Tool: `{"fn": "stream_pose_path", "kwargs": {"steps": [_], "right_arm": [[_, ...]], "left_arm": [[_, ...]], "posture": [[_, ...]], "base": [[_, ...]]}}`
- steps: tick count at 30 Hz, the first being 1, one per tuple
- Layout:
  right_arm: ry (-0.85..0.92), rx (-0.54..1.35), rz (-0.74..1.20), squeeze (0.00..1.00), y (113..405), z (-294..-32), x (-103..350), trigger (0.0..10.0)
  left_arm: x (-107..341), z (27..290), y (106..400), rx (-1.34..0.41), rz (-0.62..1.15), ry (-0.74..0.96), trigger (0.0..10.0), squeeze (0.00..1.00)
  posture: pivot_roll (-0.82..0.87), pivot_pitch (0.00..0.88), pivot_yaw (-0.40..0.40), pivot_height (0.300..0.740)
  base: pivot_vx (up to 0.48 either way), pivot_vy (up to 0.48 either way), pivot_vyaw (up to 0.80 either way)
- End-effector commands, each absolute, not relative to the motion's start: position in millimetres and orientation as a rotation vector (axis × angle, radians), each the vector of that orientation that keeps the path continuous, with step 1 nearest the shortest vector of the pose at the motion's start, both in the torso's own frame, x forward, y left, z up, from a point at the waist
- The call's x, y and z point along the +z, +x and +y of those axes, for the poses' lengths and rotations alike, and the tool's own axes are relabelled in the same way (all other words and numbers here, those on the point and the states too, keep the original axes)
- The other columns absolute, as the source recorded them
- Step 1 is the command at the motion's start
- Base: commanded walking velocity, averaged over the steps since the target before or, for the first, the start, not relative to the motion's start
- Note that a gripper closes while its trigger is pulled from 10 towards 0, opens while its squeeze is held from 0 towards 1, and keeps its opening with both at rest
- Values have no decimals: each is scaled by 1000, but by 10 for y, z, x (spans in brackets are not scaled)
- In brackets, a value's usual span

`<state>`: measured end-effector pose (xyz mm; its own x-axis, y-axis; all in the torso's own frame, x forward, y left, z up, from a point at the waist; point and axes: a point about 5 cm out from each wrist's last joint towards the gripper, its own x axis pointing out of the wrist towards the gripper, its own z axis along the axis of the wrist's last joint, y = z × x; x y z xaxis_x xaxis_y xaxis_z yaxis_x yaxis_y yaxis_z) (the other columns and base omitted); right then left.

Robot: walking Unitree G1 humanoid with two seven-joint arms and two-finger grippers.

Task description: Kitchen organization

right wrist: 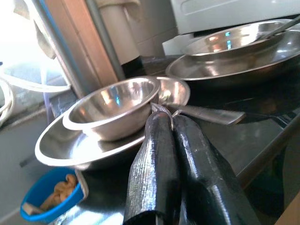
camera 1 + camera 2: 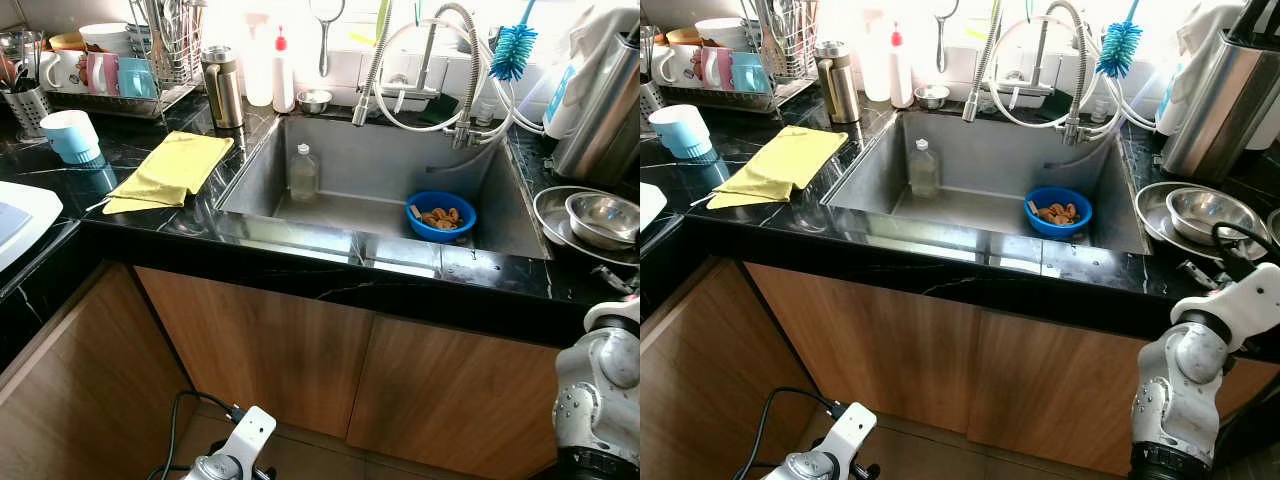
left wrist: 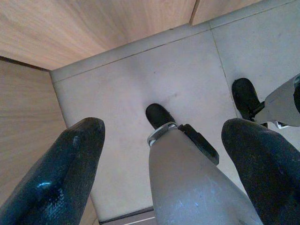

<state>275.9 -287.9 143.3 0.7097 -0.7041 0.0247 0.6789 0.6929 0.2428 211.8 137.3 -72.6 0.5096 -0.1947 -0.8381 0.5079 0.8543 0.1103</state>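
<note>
Right wrist view: the right gripper (image 1: 161,119) is seen with fingers pressed together on a thin metal piece, seemingly a spoon (image 1: 174,95), beside a steel bowl (image 1: 112,105) that is nested in a steel plate (image 1: 56,147) on the counter (image 2: 300,265), right of the sink (image 2: 380,170). The bowl is judged light, rigid and slippery; its rim is best pinched. A blue bowl (image 2: 440,216) lies in the sink. The left gripper (image 3: 159,140) hangs spread apart, empty, above the floor (image 3: 140,75).

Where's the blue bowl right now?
In the head views, the blue bowl sits inside the sink, at its right front corner, right of the clear bottle and holding brownish scraps.
</note>
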Motion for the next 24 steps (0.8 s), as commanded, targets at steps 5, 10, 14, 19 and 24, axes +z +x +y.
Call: {"fn": "stream_pose_path", "kwargs": {"steps": [5, 10, 14, 19, 24], "right_arm": [[118, -739, -92, 0, 2808, -2849, 1473, 10000], [286, -763, -92, 0, 2814, -2819, 1412, 10000], [369, -776, -86, 0, 2810, -2816, 1371, 10000], [465, -779, -107, 0, 2817, -2798, 1365, 10000], [522, -781, -149, 0, 2824, -2795, 1407, 10000]], "left_arm": [[-721, 1366, 2127, -448, 945, 387, 10000, 0], [-722, 1363, 2125, -448, 945, 386, 10000, 0], [-723, 1362, 2124, -446, 945, 385, 10000, 0], [-725, 1359, 2121, -447, 945, 385, 10000, 0], [-725, 1358, 2120, -446, 944, 385, 10000, 0]], "posture": [[13, 0, -27, 736], [15, 0, -27, 736], [15, 0, -28, 736], [14, 0, -28, 736], [14, 2, -29, 736]], "base": [[0, 0, 0], [0, 0, 0], [0, 0, 0], [0, 0, 0], [0, 0, 0]]}}
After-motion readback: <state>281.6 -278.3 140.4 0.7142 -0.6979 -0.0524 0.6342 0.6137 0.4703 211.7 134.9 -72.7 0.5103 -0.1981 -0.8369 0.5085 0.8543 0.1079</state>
